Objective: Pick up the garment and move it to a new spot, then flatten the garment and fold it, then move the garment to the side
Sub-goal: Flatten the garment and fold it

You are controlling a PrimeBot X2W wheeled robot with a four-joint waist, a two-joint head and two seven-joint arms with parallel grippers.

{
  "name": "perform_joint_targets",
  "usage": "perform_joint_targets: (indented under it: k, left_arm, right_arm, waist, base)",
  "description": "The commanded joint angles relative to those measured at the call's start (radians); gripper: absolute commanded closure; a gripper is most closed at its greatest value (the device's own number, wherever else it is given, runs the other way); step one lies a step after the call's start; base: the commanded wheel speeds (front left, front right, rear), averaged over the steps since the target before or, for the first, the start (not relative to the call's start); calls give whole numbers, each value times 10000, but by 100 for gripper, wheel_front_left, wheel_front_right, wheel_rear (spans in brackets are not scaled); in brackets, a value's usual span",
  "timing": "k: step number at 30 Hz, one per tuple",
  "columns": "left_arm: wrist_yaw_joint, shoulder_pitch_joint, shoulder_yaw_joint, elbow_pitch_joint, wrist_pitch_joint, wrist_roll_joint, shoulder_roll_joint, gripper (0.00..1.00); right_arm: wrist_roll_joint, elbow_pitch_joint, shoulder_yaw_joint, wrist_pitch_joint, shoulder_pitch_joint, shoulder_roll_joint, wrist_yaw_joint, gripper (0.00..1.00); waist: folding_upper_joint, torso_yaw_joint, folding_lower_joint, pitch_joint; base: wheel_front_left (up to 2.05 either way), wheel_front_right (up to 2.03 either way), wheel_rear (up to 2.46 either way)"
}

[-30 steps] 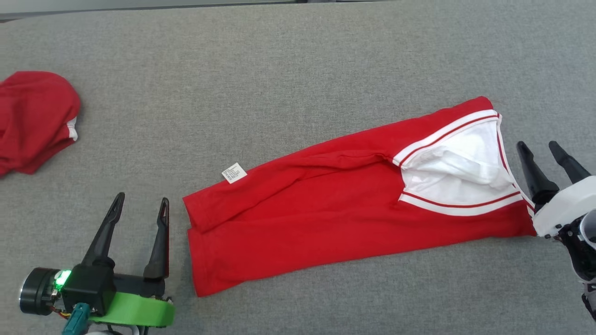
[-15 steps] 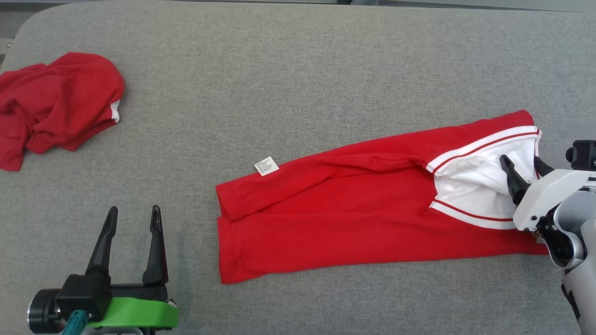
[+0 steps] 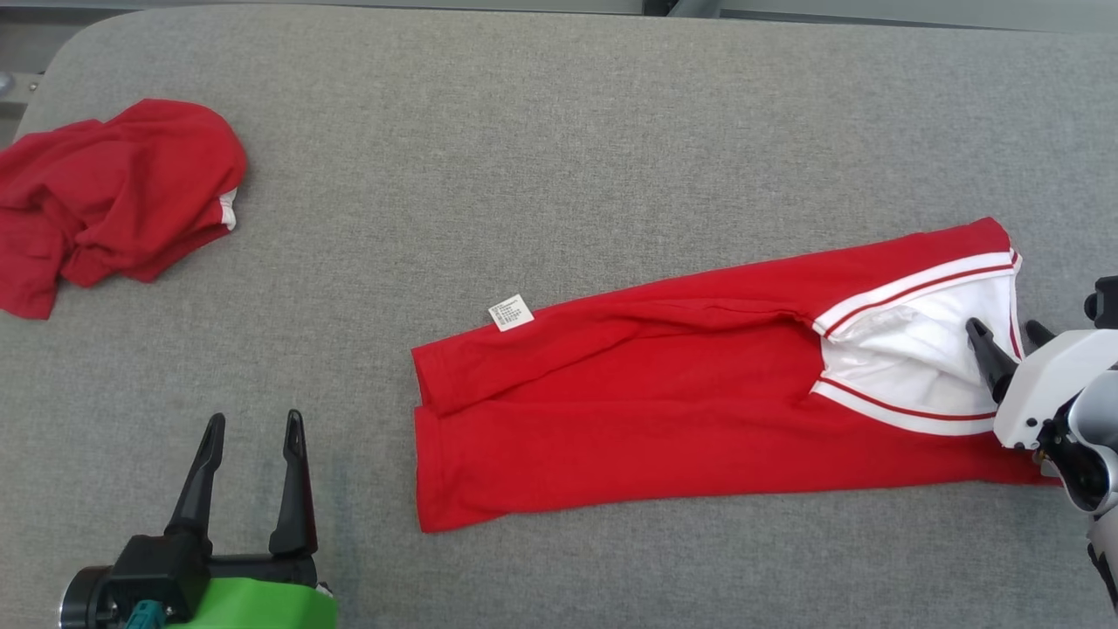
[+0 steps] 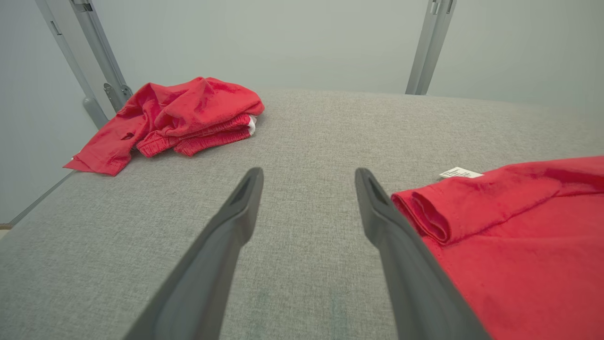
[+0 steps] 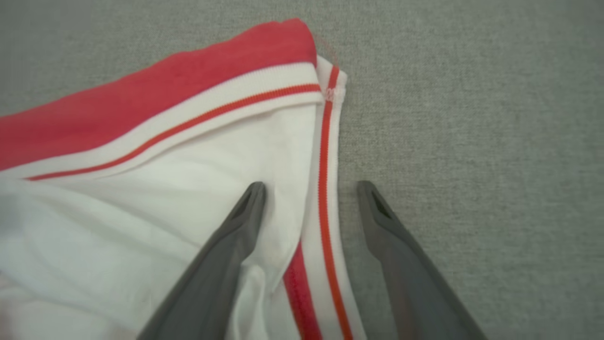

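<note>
The garment [image 3: 655, 411] is a red shirt with a white, red-striped collar, folded lengthwise into a long band across the grey table. A white label [image 3: 511, 313] sticks out near its left hem. My right gripper [image 3: 1004, 325] stands open at the collar end. In the right wrist view its left finger is over the white inner fabric [image 5: 165, 189] and its right finger over bare table, so the gripper [image 5: 309, 186] straddles the striped collar edge. My left gripper [image 3: 254, 418] is open and holds nothing, left of the hem; the wrist view shows the rolled hem [image 4: 519, 226] just right of the gripper [image 4: 309, 172].
A second red garment [image 3: 113, 201] lies crumpled at the table's far left corner, also visible as a heap [image 4: 184, 113] ahead of the left gripper. The rounded table edge [image 3: 52, 70] and metal frame posts [image 4: 429, 47] lie behind. Bare grey cloth [image 3: 568, 157] spreads between the two garments.
The head camera has shifted, bringing the crumpled garment further into view. My right gripper has come down at the collar edge. The left gripper sits slightly lower.
</note>
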Motion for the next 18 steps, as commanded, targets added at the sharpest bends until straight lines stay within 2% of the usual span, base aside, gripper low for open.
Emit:
perform_joint_targets:
  k: [1,6,7,8,9,12,18]
  left_arm:
    - [-18,118,-2,-7,-33,-123,-9,0]
    - [0,17,-44,44,-33,-249,-11,0]
    - [-3,0,-53,75,-33,-239,-11,0]
    - [-7,-21,-54,98,-33,-224,-10,0]
    - [-10,-49,-52,119,-31,-222,-11,0]
    - [-16,-107,-53,180,-33,-247,-8,0]
    - [-20,-168,-116,270,-33,-300,-8,0]
  right_arm:
    - [18,195,45,253,355,-26,-24,0]
    - [394,85,354,826,493,287,-15,0]
    - [530,48,469,950,481,410,-9,17]
    - [720,-29,583,1009,432,529,9,52]
    - [967,-96,628,1057,366,623,28,100]
    - [1823,-285,738,1343,275,688,26,100]
    - [2732,-137,-387,1212,-91,-335,-35,100]
  waist:
    - [109,-21,0,9]
    - [109,-54,0,108]
    - [109,-64,0,129]
    - [109,-75,0,149]
    - [109,-84,0,162]
    - [109,-108,0,173]
    - [109,-146,0,146]
  base:
    - [0,0,0]
    - [0,0,0]
    - [0,0,0]
    - [0,0,0]
    - [0,0,0]
    - [0,0,0]
    - [0,0,0]
